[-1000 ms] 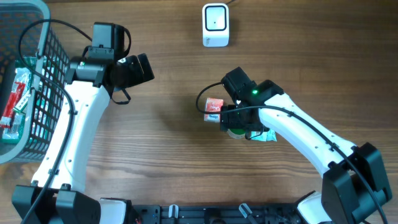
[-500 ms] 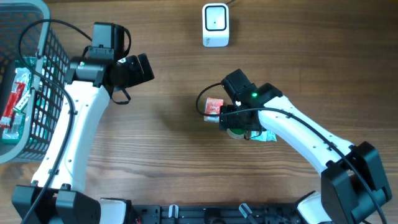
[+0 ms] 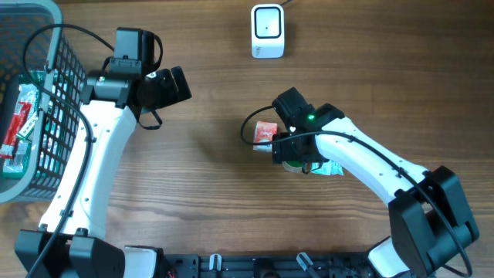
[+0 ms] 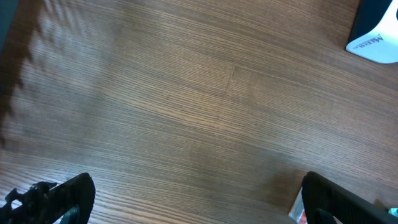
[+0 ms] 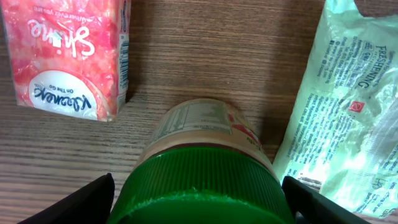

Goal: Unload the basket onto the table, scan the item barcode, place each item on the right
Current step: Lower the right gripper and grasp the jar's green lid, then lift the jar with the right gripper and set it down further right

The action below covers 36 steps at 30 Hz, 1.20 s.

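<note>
Jar, green lid [image 5: 205, 168]: 6 o'clock of scanner [image 3: 268, 31]; pink carton [image 5: 68, 56] at its 10 o'clock.
Right gripper [image 5: 202, 202]: astride the lid, slightly narrower than a second ago, not yet gripping. Pickup likely next.
Left gripper [image 4: 196, 196]: wide, empty.

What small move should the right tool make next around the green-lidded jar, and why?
Probably close the right tool on the jar. Its fingers stand on either side of the green lid, and the pink carton and pale green packet lie outside them. The jar likely needs gripping before it can be carried to the scanner.
</note>
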Each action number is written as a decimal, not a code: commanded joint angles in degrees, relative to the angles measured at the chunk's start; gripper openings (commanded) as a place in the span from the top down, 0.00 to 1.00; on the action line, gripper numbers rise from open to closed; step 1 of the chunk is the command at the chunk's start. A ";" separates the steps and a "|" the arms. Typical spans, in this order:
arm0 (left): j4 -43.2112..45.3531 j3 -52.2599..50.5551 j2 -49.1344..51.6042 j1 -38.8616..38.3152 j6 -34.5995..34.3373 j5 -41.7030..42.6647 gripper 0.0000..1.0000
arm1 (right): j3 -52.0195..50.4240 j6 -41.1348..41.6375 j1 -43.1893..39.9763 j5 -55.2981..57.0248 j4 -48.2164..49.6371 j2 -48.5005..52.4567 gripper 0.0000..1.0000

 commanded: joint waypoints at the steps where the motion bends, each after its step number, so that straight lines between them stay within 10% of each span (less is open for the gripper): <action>1: 0.15 0.04 -0.46 0.11 0.94 0.66 0.00 | -0.85 -2.84 -0.02 1.36 -0.26 0.90 0.15; 36: 0.15 0.04 -0.46 0.11 0.94 0.66 0.00 | 0.42 -4.28 -0.35 1.25 -1.88 1.57 0.30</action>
